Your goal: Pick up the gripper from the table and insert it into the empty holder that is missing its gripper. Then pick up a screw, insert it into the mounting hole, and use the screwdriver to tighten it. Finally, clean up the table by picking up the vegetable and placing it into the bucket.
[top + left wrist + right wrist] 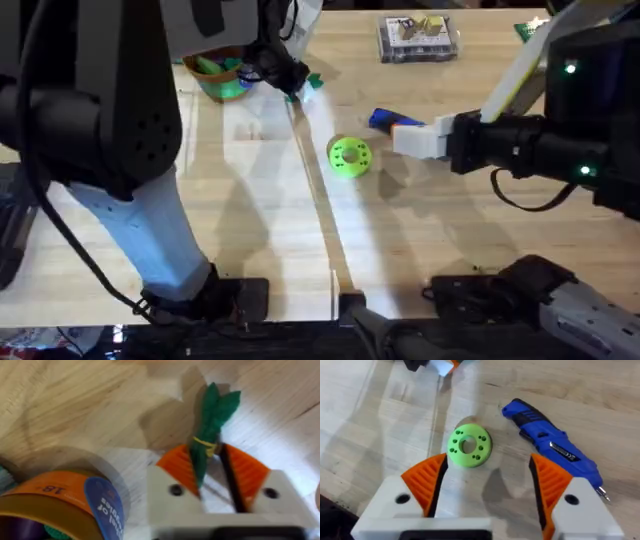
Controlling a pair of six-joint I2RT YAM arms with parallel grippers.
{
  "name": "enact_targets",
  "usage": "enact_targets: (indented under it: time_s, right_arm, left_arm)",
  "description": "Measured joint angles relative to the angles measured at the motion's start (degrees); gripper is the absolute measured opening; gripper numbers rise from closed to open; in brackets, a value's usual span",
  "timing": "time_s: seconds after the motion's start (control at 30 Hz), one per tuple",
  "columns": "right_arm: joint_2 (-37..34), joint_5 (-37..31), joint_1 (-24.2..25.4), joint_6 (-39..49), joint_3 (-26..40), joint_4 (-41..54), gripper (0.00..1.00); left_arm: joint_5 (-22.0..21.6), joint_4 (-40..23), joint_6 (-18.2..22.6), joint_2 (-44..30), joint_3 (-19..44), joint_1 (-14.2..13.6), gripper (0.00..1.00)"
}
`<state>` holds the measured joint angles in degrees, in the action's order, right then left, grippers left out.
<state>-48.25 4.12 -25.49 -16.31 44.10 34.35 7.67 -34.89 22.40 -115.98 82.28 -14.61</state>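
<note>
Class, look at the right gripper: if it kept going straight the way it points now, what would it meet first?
Most likely the lime-green disc, which lies just ahead of the open right gripper, roughly in line with its gap. The screwdriver lies off to one side. Height above the table is unclear.

I work over a counter (250, 220) of pale wood with a fine grain, made of two boards that meet in a seam (318, 200) running away from me down the middle. Light falls from above and leaves soft grey shadows (240, 215) across the boards, with a brighter, faintly glossy patch to one side of the seam. Along the near edge the wood ends at a dark strip (300, 340), and past the far edge I can tell nothing of the room.
</note>
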Motion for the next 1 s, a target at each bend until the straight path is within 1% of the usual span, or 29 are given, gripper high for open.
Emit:
enact_targets:
  time_s: [0.03,0.07,0.1,0.2,0.33,0.43,0.53,0.6,0.63,0.7,0.73,0.83,0.9,1.0]
  right_arm:
    - [0.0,0.0,0.0,0.0,0.0,0.0,0.964]
    - [0.0,0.0,0.0,0.0,0.0,0.0,0.964]
    - [0.0,0.0,0.0,0.0,0.0,0.0,0.964]
    - [0.0,0.0,0.0,0.0,0.0,0.0,0.964]
    - [0.0,0.0,0.0,0.1,0.0,0.0,0.964]
    - [0.0,0.0,0.0,0.1,0.0,0.0,0.964]
    - [0.0,0.0,0.0,0.1,0.0,-0.1,0.964]
    - [0.0,0.0,0.0,0.1,0.0,-0.3,0.964]
    - [0.0,0.0,0.0,0.1,0.0,-0.3,0.964]
    - [0.0,0.0,0.0,0.0,0.0,-0.3,0.964]
    - [0.0,0.0,0.0,0.1,0.0,-0.3,0.964]
    - [0.0,0.0,0.0,0.1,0.0,-0.3,0.964]
    - [0.0,0.0,0.0,0.1,0.0,-0.3,0.964]
    - [0.0,0.0,0.0,0.1,0.0,-0.3,0.964]
  left_arm:
    - [0.0,0.3,-0.3,0.0,0.0,-0.1,0.106]
    - [-0.2,0.4,-0.7,0.0,0.0,-0.1,0.035]
    - [-0.2,0.4,-1.1,0.0,0.0,-0.1,0.019]
    - [-0.2,-1.1,-2.4,0.1,0.3,-0.1,0.021]
    - [-0.3,-7.0,-3.3,2.2,1.7,-0.1,0.02]
    - [-0.5,-10.6,-3.6,6.9,3.6,0.0,0.02]
    - [-2.0,-11.0,-5.1,13.5,5.6,0.5,0.02]
    - [-4.3,-11.1,-7.7,18.3,6.9,1.7,0.02]
    - [-5.4,-11.3,-9.5,20.2,7.4,2.8,0.02]
    - [-7.1,-11.8,-13.2,22.6,8.1,5.4,0.02]
    - [-7.8,-11.8,-15.5,23.1,8.4,7.2,0.02]
    - [-9.7,-11.7,-20.7,21.4,8.5,11.5,0.02]
    - [-10.4,-11.6,-23.6,18.7,8.5,13.1,0.02]
    - [-10.5,-11.7,-26.9,14.2,8.1,14.2,0.02]
